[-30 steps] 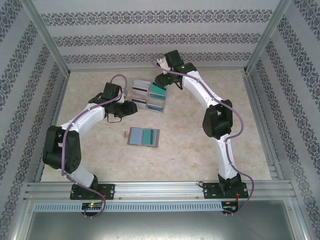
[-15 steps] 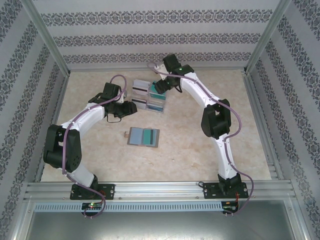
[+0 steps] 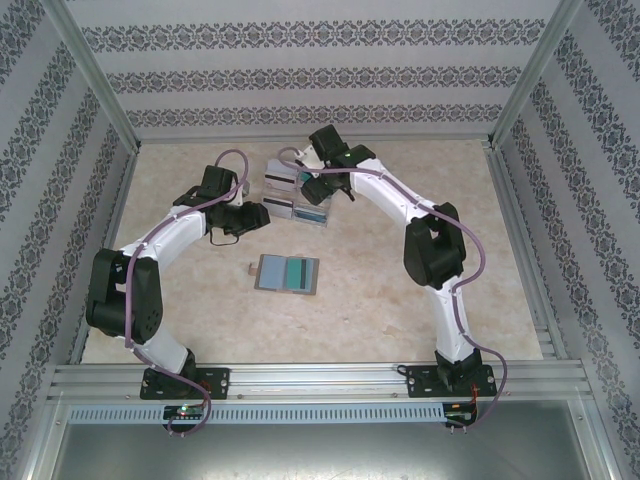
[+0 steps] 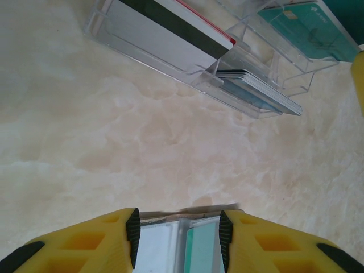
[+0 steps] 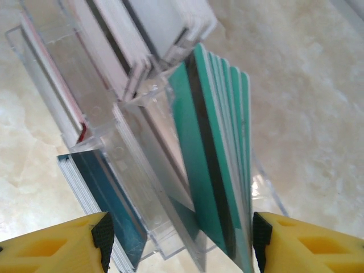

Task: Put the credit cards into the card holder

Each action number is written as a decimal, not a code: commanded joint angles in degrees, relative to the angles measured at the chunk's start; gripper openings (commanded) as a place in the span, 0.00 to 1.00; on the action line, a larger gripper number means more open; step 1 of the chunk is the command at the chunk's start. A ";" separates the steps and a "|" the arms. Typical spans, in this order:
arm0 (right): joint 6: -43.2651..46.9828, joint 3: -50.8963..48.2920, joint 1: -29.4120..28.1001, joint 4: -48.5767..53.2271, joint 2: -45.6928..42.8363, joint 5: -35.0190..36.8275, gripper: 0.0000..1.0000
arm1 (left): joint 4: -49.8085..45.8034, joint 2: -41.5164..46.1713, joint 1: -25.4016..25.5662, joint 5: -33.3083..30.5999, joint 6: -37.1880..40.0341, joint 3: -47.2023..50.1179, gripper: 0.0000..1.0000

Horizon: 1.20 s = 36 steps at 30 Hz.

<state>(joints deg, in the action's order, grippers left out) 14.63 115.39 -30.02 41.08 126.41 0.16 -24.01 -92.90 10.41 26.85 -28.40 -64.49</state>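
The right pincer (image 5: pixel 182 242), spread wide, hangs above the teal cards' (image 5: pixel 219 165) edges in the clear tray (image 5: pixel 128 165); left pincer (image 4: pixel 176 239) spread over open worktop (image 4: pixel 114 142).

The right arm (image 3: pixel 388 192) hides part of the clear plastic four-compartment tray (image 3: pixel 322 219) from above; the left wrist view's bottom edge crops the grey bifold card holder (image 4: pixel 162 242).

Nothing legible is showing anywhere; the teal card (image 4: pixel 310 28) lying in the clear tray (image 4: pixel 99 20) is carrying faint print beside its chip, but it is coming through too blurred to read.
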 commanded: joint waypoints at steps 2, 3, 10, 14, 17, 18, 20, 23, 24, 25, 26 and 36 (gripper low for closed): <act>-3.60 1.24 3.51 -1.79 -2.13 -0.98 0.67 | 1.22 0.88 -0.57 1.25 1.45 0.89 0.44; -3.88 2.18 3.80 -1.35 -1.83 -1.30 0.67 | 1.41 0.92 -0.59 1.36 1.41 1.06 0.43; -3.23 9.23 3.96 2.44 1.47 -2.66 0.67 | 1.42 1.41 -0.57 1.44 1.29 1.29 0.44; -2.10 13.24 3.62 3.70 3.92 -2.13 0.67 | 1.16 1.32 -0.57 1.50 1.48 1.18 0.44; -1.12 18.81 3.55 6.92 8.05 -0.46 0.67 | 1.41 1.46 -0.57 1.64 1.29 1.13 0.44; -1.10 20.03 3.63 7.43 9.12 -0.15 0.67 | 1.50 1.44 -0.62 1.64 1.33 1.28 0.43; -1.03 22.44 3.74 8.13 11.37 0.69 0.67 | 1.58 1.50 -0.59 1.87 1.24 1.28 0.43; -0.92 24.47 3.75 8.92 13.23 0.98 0.68 | 1.42 1.50 -0.57 1.91 1.18 1.32 0.43; -0.92 24.54 3.67 8.85 13.41 1.10 0.68 | 1.27 1.50 -0.62 1.95 1.31 1.46 0.43; -0.88 24.53 3.50 8.79 13.55 1.23 0.68 | 1.16 1.50 -0.60 1.96 1.34 1.39 0.44; -0.76 24.61 3.41 8.75 13.60 1.12 0.68 | 1.16 1.50 -0.60 1.90 1.29 1.49 0.43; -0.68 24.41 3.08 9.58 14.77 0.49 0.67 | 1.38 1.49 -0.57 2.12 1.33 1.64 0.44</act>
<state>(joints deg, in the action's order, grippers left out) 13.30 138.39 -26.50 48.82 140.27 0.25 -23.57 -92.86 10.39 28.36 -28.42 -63.33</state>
